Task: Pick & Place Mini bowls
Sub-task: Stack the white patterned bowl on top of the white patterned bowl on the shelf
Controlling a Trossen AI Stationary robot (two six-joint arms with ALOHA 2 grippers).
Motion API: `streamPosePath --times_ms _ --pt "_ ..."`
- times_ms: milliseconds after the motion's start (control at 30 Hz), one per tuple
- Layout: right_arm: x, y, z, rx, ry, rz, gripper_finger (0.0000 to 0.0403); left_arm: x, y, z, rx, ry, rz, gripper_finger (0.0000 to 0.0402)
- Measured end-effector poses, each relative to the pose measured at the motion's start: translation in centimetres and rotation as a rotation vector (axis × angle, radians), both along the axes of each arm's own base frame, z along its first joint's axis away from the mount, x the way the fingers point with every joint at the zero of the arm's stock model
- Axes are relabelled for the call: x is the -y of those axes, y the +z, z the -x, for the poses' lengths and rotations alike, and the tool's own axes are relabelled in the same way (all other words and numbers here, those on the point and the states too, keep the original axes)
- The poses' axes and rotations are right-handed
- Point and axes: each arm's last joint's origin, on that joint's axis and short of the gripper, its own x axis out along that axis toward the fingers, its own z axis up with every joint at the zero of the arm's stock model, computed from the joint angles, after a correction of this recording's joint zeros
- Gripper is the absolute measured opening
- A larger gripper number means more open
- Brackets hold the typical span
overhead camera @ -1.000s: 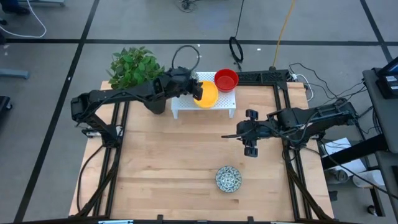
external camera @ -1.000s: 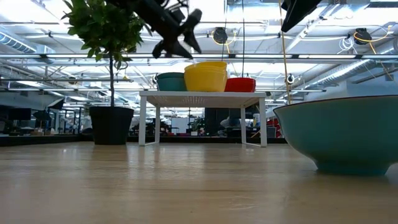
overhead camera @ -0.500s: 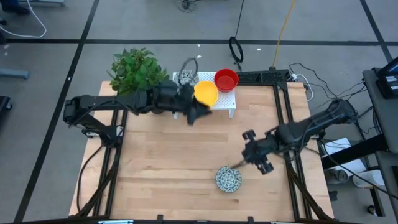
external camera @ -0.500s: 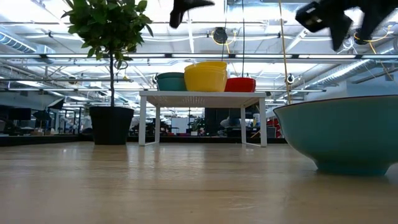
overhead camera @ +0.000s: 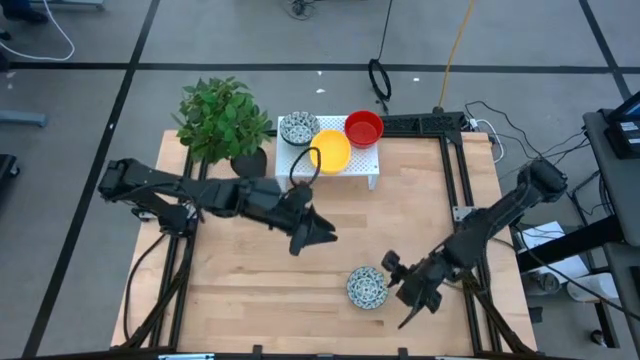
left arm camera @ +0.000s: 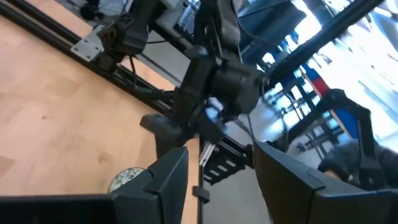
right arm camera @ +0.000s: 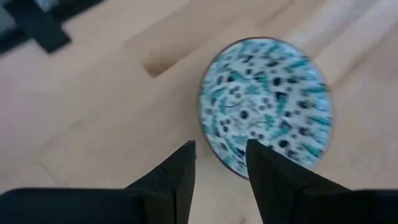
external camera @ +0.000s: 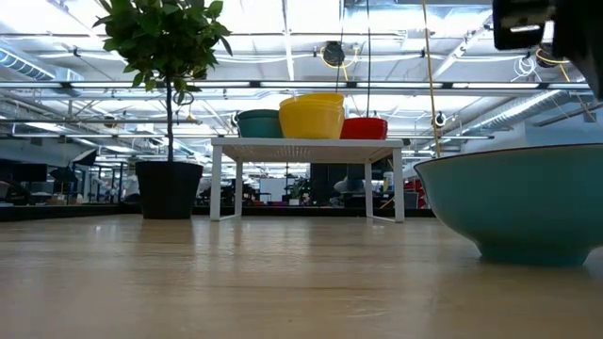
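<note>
The speckled bowl point(overhead camera: 367, 288) sits upright on the wooden table point(overhead camera: 250, 280), mouth up; being round, it has no long axis. The right gripper point(overhead camera: 408, 291) hangs just beside it, fingers point(right arm camera: 179, 171) parted and empty, over its near rim. The left gripper point(overhead camera: 318, 238), spread and empty, hovers mid-table, well apart.

The left arm point(overhead camera: 200, 195) reaches in from the left side and stretches across the middle of the desk, its wrist turned toward the right. The left gripper point(overhead camera: 318, 236) hangs there with its jaws parted and nothing between them. The right arm point(overhead camera: 500, 210) comes in from the right side, bends down and angles toward the near edge. The right gripper point(overhead camera: 400, 283) sits low, jaws apart, holding nothing.
</note>
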Motion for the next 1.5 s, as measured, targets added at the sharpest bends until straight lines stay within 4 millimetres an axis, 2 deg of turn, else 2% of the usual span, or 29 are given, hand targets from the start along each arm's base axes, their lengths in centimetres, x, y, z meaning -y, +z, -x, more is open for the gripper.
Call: streamPosePath --times_ms 300,400,600,700,833,900,1133,1300,1500 --pt "-1.9 -3.5 -1.3 0.005 0.122 0.151 0.0132 4.0 0.1 0.9 -0.01 0.079 0.071 0.0184" --pt "-2.2 -4.2 -1.6 0.053 0.146 0.234 0.0132 5.0 0.1 1.2 -0.01 0.095 0.081 0.0184" --pt "-2.4 -5.3 -1.8 0.032 0.194 0.293 0.0124 6.6 0.1 1.9 -0.012 0.101 0.103 0.0184" --pt "-2.4 -5.3 -1.9 0.038 0.154 0.29 0.0096 7.1 0.1 2.1 -0.016 0.097 0.118 0.0184" --pt "-2.3 -5.3 -2.1 0.037 0.133 0.274 0.0026 7.5 0.1 2.2 -0.011 0.086 0.122 0.0184" --pt "-2.1 -5.3 -2.2 0.032 0.097 0.263 0.001 7.6 0.3 2.2 0.009 0.08 0.114 0.0184" --pt "0.2 -5.0 -3.9 0.008 -0.064 0.204 0.0005 7.6 1.1 2.1 0.112 0.052 0.026 0.0184" --pt "3.1 -4.8 -6.1 0.03 -0.174 0.142 0.0003 6.8 1.4 1.7 0.167 0.054 -0.075 0.0184" --pt "7.0 -4.0 -8.9 0.137 -0.311 0.048 0.0003 5.4 1.4 1.2 0.179 0.087 -0.155 0.0184"
